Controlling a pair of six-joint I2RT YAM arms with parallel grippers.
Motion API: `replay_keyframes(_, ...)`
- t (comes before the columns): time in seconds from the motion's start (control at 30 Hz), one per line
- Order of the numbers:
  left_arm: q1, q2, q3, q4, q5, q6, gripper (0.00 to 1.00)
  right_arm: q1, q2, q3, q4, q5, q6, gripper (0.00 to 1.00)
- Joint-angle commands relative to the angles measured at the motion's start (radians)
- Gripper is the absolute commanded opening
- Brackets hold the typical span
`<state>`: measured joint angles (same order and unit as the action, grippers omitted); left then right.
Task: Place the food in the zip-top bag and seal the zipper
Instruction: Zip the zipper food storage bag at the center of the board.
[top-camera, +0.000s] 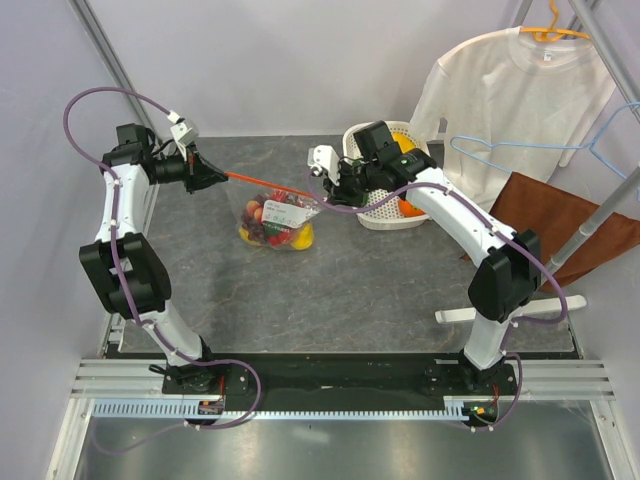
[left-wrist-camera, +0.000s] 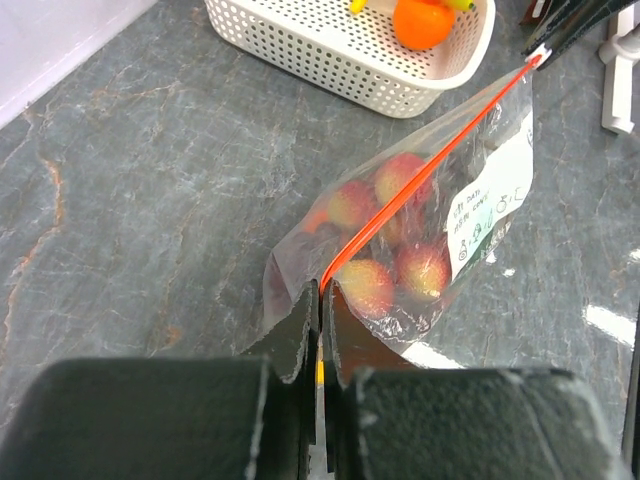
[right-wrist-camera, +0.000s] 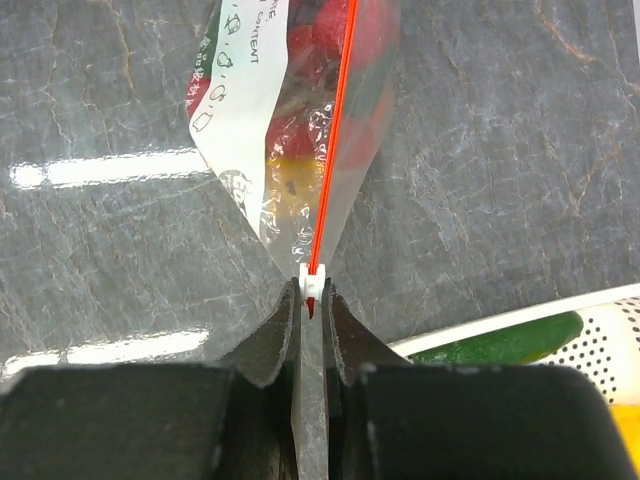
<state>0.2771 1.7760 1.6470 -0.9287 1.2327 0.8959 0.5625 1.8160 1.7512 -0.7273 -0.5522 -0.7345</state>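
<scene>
The zip-top bag (top-camera: 280, 222) hangs stretched between my two grippers, its bottom resting on the table, with red, yellow and orange toy food (left-wrist-camera: 400, 250) inside. The orange-red zipper (top-camera: 270, 183) runs taut from gripper to gripper. My left gripper (top-camera: 215, 175) is shut on the zipper's left end (left-wrist-camera: 323, 290). My right gripper (top-camera: 335, 190) is shut on the right end, at the white slider (right-wrist-camera: 313, 283). The zipper line (right-wrist-camera: 335, 150) looks closed along its visible length. The white label (left-wrist-camera: 490, 205) faces up.
The white slotted basket (top-camera: 385, 215) stands just behind my right gripper, holding an orange fruit (left-wrist-camera: 422, 20) and a green piece (right-wrist-camera: 500, 340). A white T-shirt (top-camera: 510, 90) on a hanger, a brown cloth (top-camera: 560, 220) and a white stand foot (top-camera: 470, 315) are at the right.
</scene>
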Motion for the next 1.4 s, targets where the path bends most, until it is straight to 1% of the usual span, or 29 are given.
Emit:
replay_keyframes(0.0, 0.03, -0.004, 0.043, 0.077, -0.016, -0.019, 0.02, -0.026, -0.066, -0.032, -0.109, 0.028, -0.028, 0.0)
replay_keyframes(0.13, 0.024, -0.015, 0.037, 0.08, -0.016, -0.029, 0.02, -0.026, -0.037, 0.031, -0.086, 0.003, 0.039, 0.0)
replay_keyframes(0.17, 0.019, -0.006, 0.057, 0.086, -0.022, -0.055, 0.06, -0.026, -0.021, 0.05, -0.086, -0.021, 0.076, 0.0)
replay_keyframes(0.2, 0.019, 0.0, 0.074, 0.099, -0.039, -0.166, 0.11, -0.026, -0.015, 0.065, -0.084, -0.037, 0.092, 0.0)
replay_keyframes(0.23, 0.017, 0.01, 0.094, 0.108, -0.047, -0.242, 0.15, -0.026, -0.014, 0.086, -0.084, -0.057, 0.112, 0.0)
replay_keyframes(0.27, 0.019, 0.016, 0.13, 0.117, -0.05, -0.314, 0.24, -0.024, -0.009, 0.093, -0.083, -0.096, 0.127, 0.0)
replay_keyframes(0.3, 0.019, 0.013, 0.14, 0.119, -0.055, -0.444, 0.29, -0.023, -0.009, 0.096, -0.08, -0.113, 0.165, 0.0)
replay_keyframes(0.33, 0.019, 0.005, 0.145, 0.125, -0.058, -0.503, 0.32, -0.019, -0.011, 0.09, -0.074, -0.126, 0.185, 0.0)
replay_keyframes(0.37, 0.017, -0.007, 0.136, 0.149, -0.068, -0.562, 0.38, -0.012, -0.015, 0.084, -0.054, -0.133, 0.207, 0.0)
replay_keyframes(0.4, 0.017, -0.036, 0.128, 0.168, -0.111, -0.694, 0.41, -0.006, -0.02, 0.074, -0.04, -0.152, 0.251, 0.0)
replay_keyframes(0.43, 0.02, -0.049, 0.117, 0.172, -0.128, -0.75, 0.43, -0.003, -0.026, 0.05, -0.026, -0.158, 0.268, 0.0)
replay_keyframes(0.47, 0.019, -0.064, 0.102, 0.172, -0.134, -0.794, 0.7, 0.011, -0.036, 0.035, 0.004, -0.161, 0.283, 0.0)
replay_keyframes(0.53, 0.017, -0.111, 0.079, 0.172, -0.166, -0.935, 0.99, 0.025, -0.05, -0.005, 0.035, -0.161, 0.319, 0.0)
replay_keyframes(0.6, 0.02, -0.145, 0.037, 0.163, -0.17, -1.046, 1.0, 0.046, -0.063, -0.025, 0.078, -0.163, 0.336, 0.0)
replay_keyframes(0.7, 0.013, -0.249, -0.065, 0.163, -0.194, -1.132, 1.0, 0.073, -0.063, -0.05, 0.127, -0.161, 0.389, 0.0)
replay_keyframes(0.8, 0.008, -0.32, -0.133, 0.119, -0.19, -1.147, 1.0, 0.096, -0.061, -0.065, 0.18, -0.163, 0.44, 0.0)
replay_keyframes(0.87, 0.007, -0.349, -0.174, 0.055, -0.188, -1.16, 1.0, 0.114, -0.058, -0.082, 0.218, -0.158, 0.472, 0.0)
replay_keyframes(0.93, 0.007, -0.351, -0.208, 0.005, -0.139, -1.172, 1.0, 0.126, -0.052, -0.09, 0.238, -0.16, 0.489, 0.0)
replay_keyframes(0.97, 0.007, -0.354, -0.257, -0.042, -0.125, -1.177, 1.0, 0.137, -0.044, -0.088, 0.256, -0.16, 0.498, 0.0)
replay_keyframes(1.03, 0.007, -0.368, -0.308, -0.07, -0.127, -1.2, 1.0, 0.148, -0.04, -0.085, 0.273, -0.157, 0.517, 0.0)
replay_keyframes(1.07, 0.007, -0.375, -0.358, -0.071, -0.125, -1.224, 0.98, 0.155, -0.035, -0.084, 0.284, -0.155, 0.521, 0.0)
replay_keyframes(1.13, 0.007, -0.408, -0.397, -0.059, -0.128, -1.252, 0.96, 0.165, -0.03, -0.081, 0.295, -0.15, 0.526, 0.0)
replay_keyframes(1.17, 0.008, -0.423, -0.433, -0.027, -0.134, -1.302, 0.84, 0.169, -0.03, -0.081, 0.298, -0.15, 0.527, 0.0)
replay_keyframes(1.2, 0.004, -0.446, -0.452, -0.003, -0.163, -1.337, 0.77, 0.172, -0.03, -0.082, 0.302, -0.153, 0.527, 0.0)
replay_keyframes(1.23, 0.002, -0.457, -0.485, 0.028, -0.168, -1.376, 0.73, 0.183, -0.03, -0.082, 0.304, -0.156, 0.526, 0.0)
replay_keyframes(1.27, 0.001, -0.463, -0.492, 0.086, -0.171, -1.435, 0.73, 0.188, -0.032, -0.084, 0.305, -0.157, 0.521, 0.0)
replay_keyframes(1.37, -0.019, -0.46, -0.466, 0.129, -0.226, -1.501, 0.73, 0.214, -0.041, -0.099, 0.302, -0.155, 0.483, 0.0)
